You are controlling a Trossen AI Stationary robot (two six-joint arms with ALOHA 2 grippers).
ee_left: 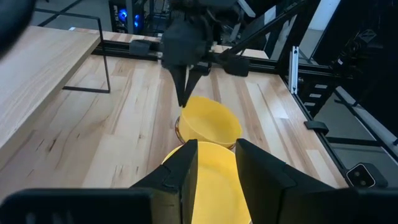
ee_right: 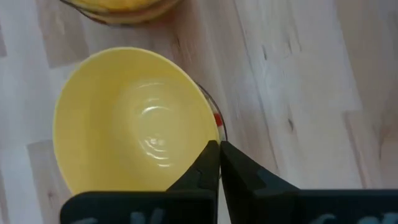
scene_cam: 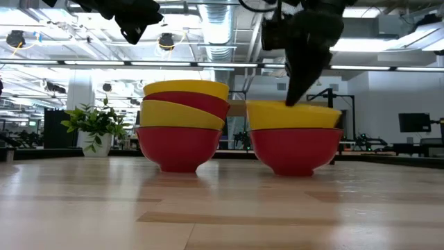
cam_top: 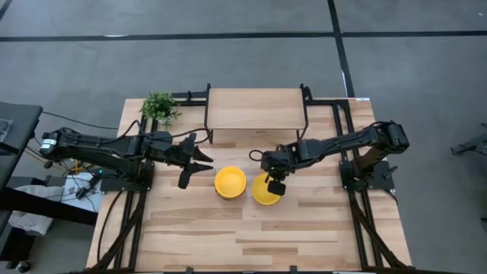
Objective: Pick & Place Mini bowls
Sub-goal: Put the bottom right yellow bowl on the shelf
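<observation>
Pale wooden planks make up the table (cam_top: 228, 236) we work at, set on a grey floor crossed by dark lines; across the tabletop the low view shows an open hall with ceiling lights, pipes and distant desks.

Our right gripper (cam_top: 275, 185) sits at the rim of the right-hand stack of mini bowls (cam_top: 264, 190), its two dark fingers (ee_right: 214, 167) pressed nearly together on the edge of the top yellow bowl (ee_right: 127, 121). In the right wrist view that rim passes between the fingertips, so we read the grip as pinched on the bowl. In the low view, this yellow bowl rests inside a red bowl (scene_cam: 295, 149) beneath it, which stands on the wood.

Just beside it, toward our other arm, stands the second stack (cam_top: 230, 183). The low view shows it as a red bowl at the bottom with yellow and red bowls nested above, somewhat tilted, and a yellow one on top (scene_cam: 186, 89). The two stacks are close together, but they do not touch.

Farther out on that side, our left gripper (cam_top: 196, 161) hovers near the second stack with its fingers (ee_left: 186, 168) spread apart, holding nothing.

Beyond both grippers, a raised wooden shelf (cam_top: 256, 108) on a dark frame stands at the table's far edge, and a small green plant (cam_top: 159, 107) sits at the far corner on the left arm's side.
</observation>
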